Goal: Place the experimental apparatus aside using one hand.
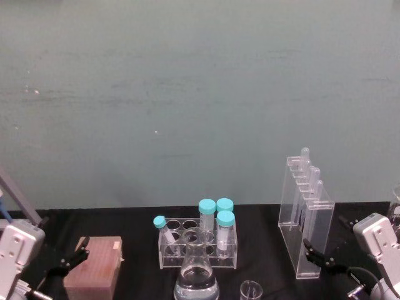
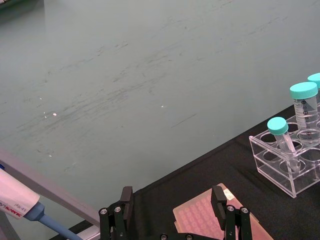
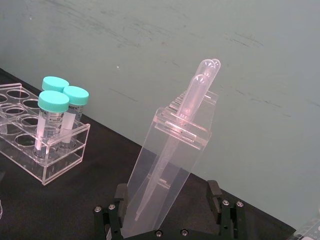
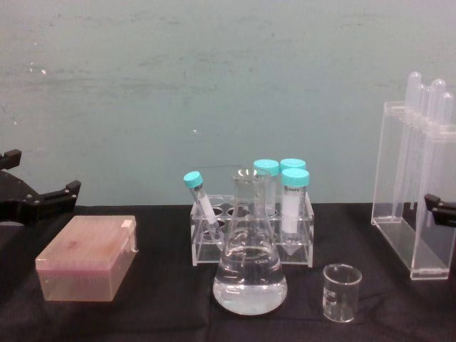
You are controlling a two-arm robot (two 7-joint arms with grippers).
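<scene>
The pipette rack [image 3: 170, 170] stands upright near the worktop's [image 4: 157, 313] right edge, with long pipettes sticking out the top. The right gripper [image 3: 167, 200] sits in front and to the right of it with fingers [image 3: 120, 192] spread wide (not clamped on the clear acrylic, and I honestly can't tell if either finger touches). It holds nothing. The conical flask [image 4: 249, 263], with some clear liquid in it, is at the middle of the front edge, and the small beaker [image 4: 342, 291] is just beside it toward the right. Behind the flask is a tube rack [image 4: 253, 228] with teal-capped tubes. Near the left edge, the left gripper [image 2: 172, 200] hangs over a pink tip box [image 4: 89, 258], also wide apart and empty.
</scene>
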